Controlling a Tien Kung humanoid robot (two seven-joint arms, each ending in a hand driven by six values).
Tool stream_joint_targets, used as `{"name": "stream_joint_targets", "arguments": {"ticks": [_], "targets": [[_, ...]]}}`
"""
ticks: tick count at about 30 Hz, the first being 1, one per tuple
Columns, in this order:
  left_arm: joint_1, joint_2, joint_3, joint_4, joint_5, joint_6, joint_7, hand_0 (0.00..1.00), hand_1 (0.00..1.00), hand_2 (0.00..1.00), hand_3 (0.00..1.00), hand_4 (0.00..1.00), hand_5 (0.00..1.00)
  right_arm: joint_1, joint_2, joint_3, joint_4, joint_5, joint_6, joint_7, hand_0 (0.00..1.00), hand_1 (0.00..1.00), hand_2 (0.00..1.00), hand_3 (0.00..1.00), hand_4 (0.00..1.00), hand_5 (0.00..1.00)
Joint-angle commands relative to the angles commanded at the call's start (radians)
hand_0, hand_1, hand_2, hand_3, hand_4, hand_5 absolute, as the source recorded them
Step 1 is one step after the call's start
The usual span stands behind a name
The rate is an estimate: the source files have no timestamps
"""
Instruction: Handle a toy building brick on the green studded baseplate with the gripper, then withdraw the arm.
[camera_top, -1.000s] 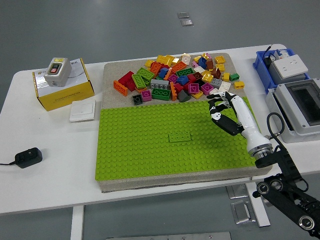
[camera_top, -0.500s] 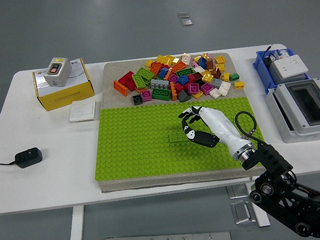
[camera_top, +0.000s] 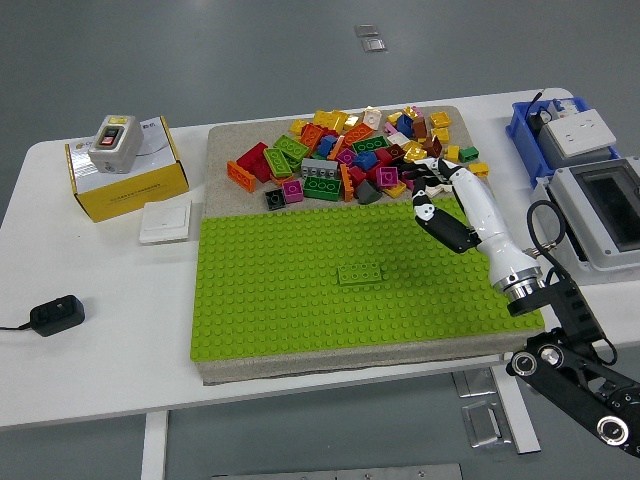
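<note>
A green 2x4 brick (camera_top: 360, 273) sits alone on the green studded baseplate (camera_top: 270, 300), a little right of its middle. My right hand (camera_top: 426, 196) hovers over the baseplate's far right part, at the near edge of the loose brick pile (camera_top: 350, 150). Its fingers are loosely curled and I see nothing in them. The hand is well apart from the green brick, to its right and farther back. The left arm is out of view.
The pile of mixed coloured bricks lies on the grey mat behind the baseplate. A yellow box (camera_top: 125, 172) with a grey switch, a white plate (camera_top: 165, 221) and a black adapter (camera_top: 55, 314) are at the left. A blue bin (camera_top: 545, 128) and a grey case (camera_top: 600, 215) stand at the right.
Half a second ago my right hand was at the green brick. It has pulled back to the right and away toward the pile. The green brick stays in place.
</note>
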Motion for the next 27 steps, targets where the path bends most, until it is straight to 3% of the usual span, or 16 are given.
{"name": "stream_joint_targets", "arguments": {"ticks": [4,5,10,11,16,17,22,23,27], "targets": [[0.0,0.0,0.0,0.0,-0.001,-0.001,-0.002,0.693,0.7,0.699,0.757,0.445,0.452,-0.02,0.007,0.054,-0.011,0.101,-0.039,0.086,0.65,0.688,0.765,0.985,0.464,0.563],[0.0,-0.001,0.0,0.0,-0.001,-0.001,-0.003,0.693,0.7,0.699,0.756,0.444,0.451,-0.025,0.008,0.066,-0.013,0.121,-0.037,0.101,0.657,0.729,0.792,0.772,0.481,0.532],[0.001,-0.003,-0.004,0.0,-0.002,-0.002,0.0,0.693,0.7,0.699,0.756,0.444,0.451,-0.045,0.016,0.101,-0.025,0.253,-0.002,0.179,0.657,0.729,0.792,0.772,0.481,0.532],[0.002,-0.003,-0.006,0.0,-0.002,-0.003,0.002,0.692,0.7,0.698,0.755,0.444,0.451,-0.047,0.017,0.103,-0.028,0.285,0.004,0.194,0.659,0.687,0.752,0.782,0.489,0.503],[0.0,-0.002,-0.009,0.0,-0.001,-0.008,0.011,0.692,0.7,0.698,0.755,0.444,0.451,-0.053,0.017,0.103,-0.038,0.41,0.024,0.217,0.659,0.687,0.752,0.782,0.489,0.503],[-0.003,-0.002,-0.009,0.0,-0.002,-0.008,0.012,0.692,0.699,0.699,0.759,0.444,0.45,-0.055,0.017,0.104,-0.04,0.437,0.024,0.218,0.672,0.665,0.766,0.998,0.522,0.54],[-0.017,0.001,-0.008,0.0,-0.003,-0.011,0.016,0.692,0.699,0.699,0.759,0.444,0.45,-0.066,0.018,0.123,-0.04,0.502,0.013,0.225,0.672,0.665,0.766,0.998,0.522,0.54],[-0.018,0.001,-0.007,0.0,-0.003,-0.011,0.017,0.692,0.701,0.699,0.759,0.444,0.45,-0.068,0.018,0.127,-0.04,0.506,0.012,0.226,0.656,0.721,0.869,0.998,0.535,0.555],[-0.019,0.005,-0.009,0.0,0.0,-0.011,0.018,0.692,0.701,0.699,0.759,0.444,0.45,-0.076,0.017,0.134,-0.034,0.507,0.006,0.224,0.656,0.721,0.869,0.998,0.535,0.555]]}}
